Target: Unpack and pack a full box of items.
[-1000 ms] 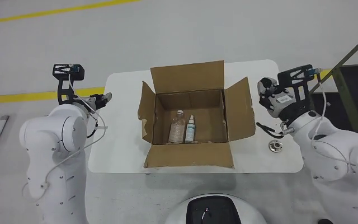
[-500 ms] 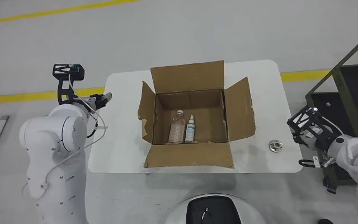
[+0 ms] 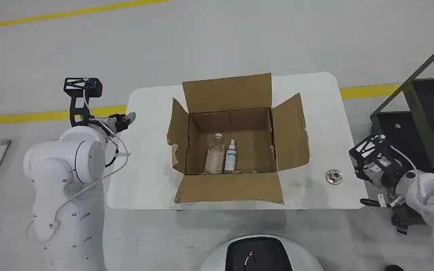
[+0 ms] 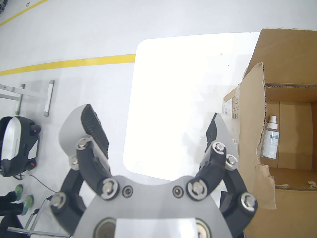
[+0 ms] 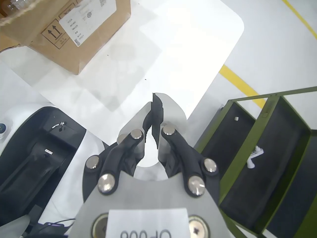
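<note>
An open cardboard box (image 3: pixel 230 88) stands in the middle of the white table (image 3: pixel 149 169). On its floor lie a clear plastic bottle (image 3: pixel 215 154) and a small white spray bottle (image 3: pixel 231 156); the spray bottle (image 4: pixel 271 141) also appears past the torn flap in the left wrist view. My left gripper (image 4: pixel 152 122) hangs open and empty over the table's left edge, well clear of the box (image 4: pixel 284 58). My right gripper (image 5: pixel 155 108) is shut on nothing, off the table's right front corner, away from the box (image 5: pixel 74 25).
A small round metal part (image 3: pixel 333 177) lies on the table right of the box. A green cart (image 5: pixel 272 149) with black trays stands close beside the right arm (image 3: pixel 374 161); a small white item (image 5: pixel 255 156) lies in one tray. The left side of the table is bare.
The right arm swung from beside the box's right flap back and down to beyond the table's right front edge. The left arm and the box's contents stayed put.
</note>
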{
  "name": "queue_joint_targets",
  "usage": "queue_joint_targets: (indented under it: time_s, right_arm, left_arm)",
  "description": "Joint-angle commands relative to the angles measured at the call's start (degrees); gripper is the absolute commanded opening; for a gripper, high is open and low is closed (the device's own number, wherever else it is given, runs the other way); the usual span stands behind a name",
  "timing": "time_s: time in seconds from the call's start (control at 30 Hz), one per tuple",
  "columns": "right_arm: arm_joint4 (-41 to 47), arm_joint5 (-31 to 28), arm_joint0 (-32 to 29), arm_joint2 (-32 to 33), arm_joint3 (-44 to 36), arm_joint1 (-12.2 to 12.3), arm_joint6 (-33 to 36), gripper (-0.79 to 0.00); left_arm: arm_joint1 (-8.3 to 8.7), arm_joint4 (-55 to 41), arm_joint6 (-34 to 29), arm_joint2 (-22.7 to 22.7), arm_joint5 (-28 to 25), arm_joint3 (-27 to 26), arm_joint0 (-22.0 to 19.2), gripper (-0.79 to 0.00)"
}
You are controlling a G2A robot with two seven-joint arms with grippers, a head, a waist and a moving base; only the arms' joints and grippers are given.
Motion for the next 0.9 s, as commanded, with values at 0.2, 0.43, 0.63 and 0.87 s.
queue_joint_targets:
  time_s: [0.2, 0.43, 0.63, 0.87]
  right_arm:
    - [-3.72, 14.99, 7.68, -8.18, 10.78, -0.18, 12.13, -0.785]
    - [-4.54, 16.82, 14.36, -14.59, 16.71, -0.25, 16.88, -0.785]
    - [-3.03, 16.84, 15.4, -15.7, 17.55, -0.23, 17.82, -0.058]
    - [-3.03, 16.84, 15.4, -15.7, 17.55, -0.23, 17.82, -0.058]
  left_arm:
    - [0.0, 0.0, 0.0, 0.0, 0.0, 0.0, 0.0, 0.0]
    - [0.0, 0.0, 0.0, 0.0, 0.0, 0.0, 0.0, 0.0]
    - [0.0, 0.0, 0.0, 0.0, 0.0, 0.0, 0.0, 0.0]
    - [0.0, 0.0, 0.0, 0.0, 0.0, 0.0, 0.0, 0.0]
